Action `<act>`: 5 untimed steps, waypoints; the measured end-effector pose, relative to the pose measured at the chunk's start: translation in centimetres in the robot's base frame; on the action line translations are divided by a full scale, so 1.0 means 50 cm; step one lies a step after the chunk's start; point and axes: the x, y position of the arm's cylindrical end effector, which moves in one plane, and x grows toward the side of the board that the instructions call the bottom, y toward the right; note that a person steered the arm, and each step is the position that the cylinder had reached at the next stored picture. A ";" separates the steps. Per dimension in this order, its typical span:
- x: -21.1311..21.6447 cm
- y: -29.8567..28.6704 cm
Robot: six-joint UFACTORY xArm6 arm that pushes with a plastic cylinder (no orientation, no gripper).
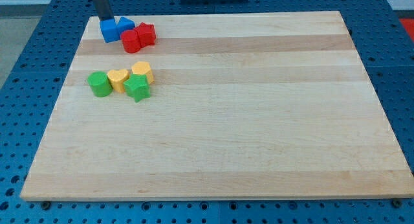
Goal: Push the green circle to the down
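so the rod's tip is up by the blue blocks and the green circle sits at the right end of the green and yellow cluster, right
Not quite. In the camera view the green circle sits at the left end of that cluster, beside a yellow block; the other green block is toward the right. My tip is indeed up by the blue blocks.

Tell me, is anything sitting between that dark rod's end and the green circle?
In the camera view, the blue cube, then bare board, separates my tip from the green circle below; the blue triangle sits just right of that line.
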 end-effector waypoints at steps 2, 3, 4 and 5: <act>0.089 0.000; 0.255 0.000; 0.390 0.000; 0.406 0.000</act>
